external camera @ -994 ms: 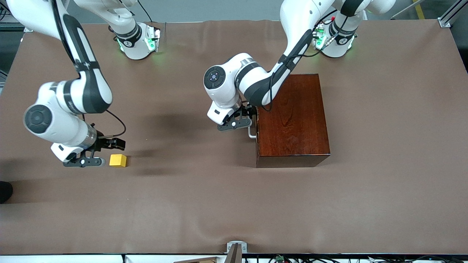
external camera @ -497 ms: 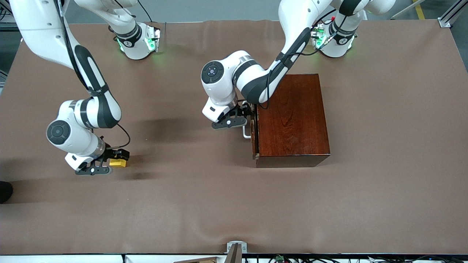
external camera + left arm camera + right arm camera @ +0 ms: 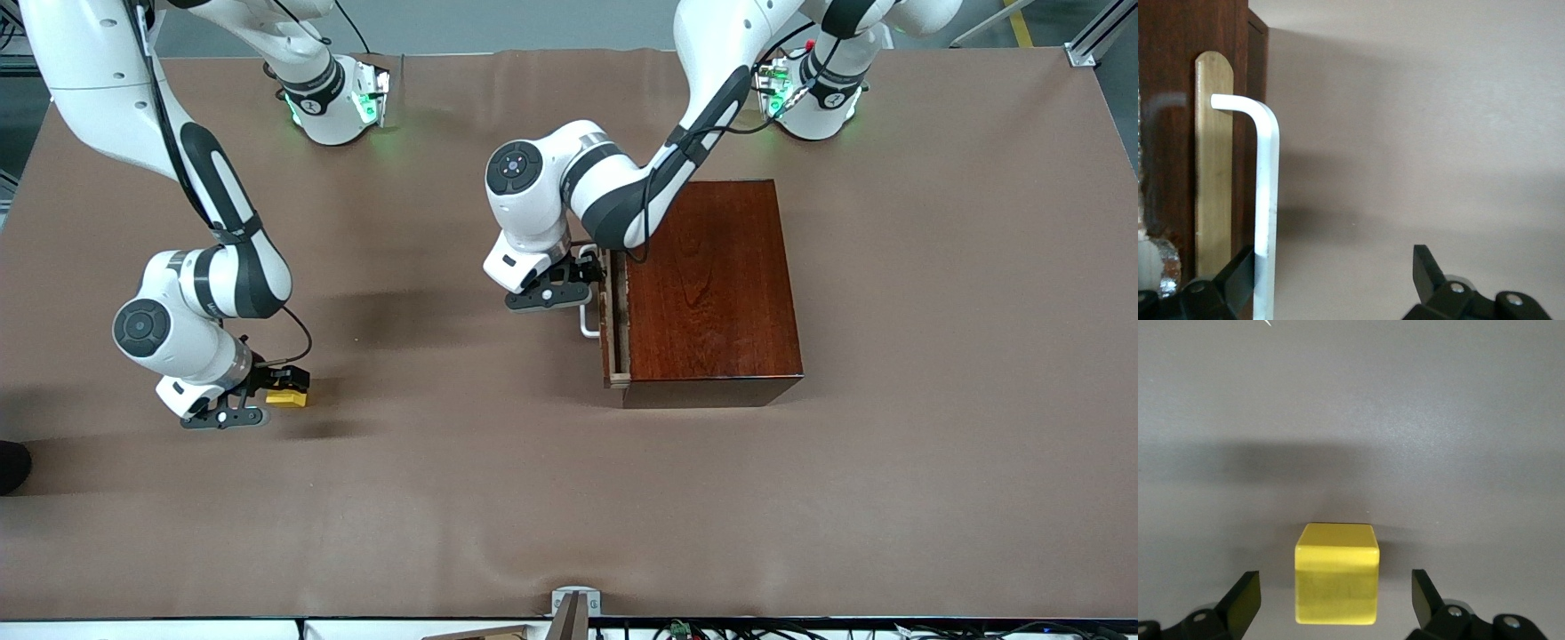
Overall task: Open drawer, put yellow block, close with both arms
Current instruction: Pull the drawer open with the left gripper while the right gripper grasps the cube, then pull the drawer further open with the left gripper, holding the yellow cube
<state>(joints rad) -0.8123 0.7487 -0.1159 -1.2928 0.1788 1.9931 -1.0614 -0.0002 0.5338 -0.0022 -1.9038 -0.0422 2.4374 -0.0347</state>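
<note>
A: What could go wrong at the drawer (image 3: 615,329)?

B: It is barely out of the wooden box (image 3: 711,289). The left gripper (image 3: 569,286) hooks the handle (image 3: 1266,200), jaws apart, and may slip off. Its inside is probably empty, though hidden.

A: The yellow block (image 3: 1336,573)?

B: On the table (image 3: 933,311), right arm's end; the right gripper (image 3: 1335,603) straddles it, jaws apart, and could nudge it.

- You couldn't see most of the yellow block (image 3: 286,399) in front view; right gripper (image 3: 267,396) covered it.
- Drawer (image 3: 614,324) interior stayed hidden; only a thin strip showed.
- Handle (image 3: 1266,213) was cut off at left wrist view's edge.
</note>
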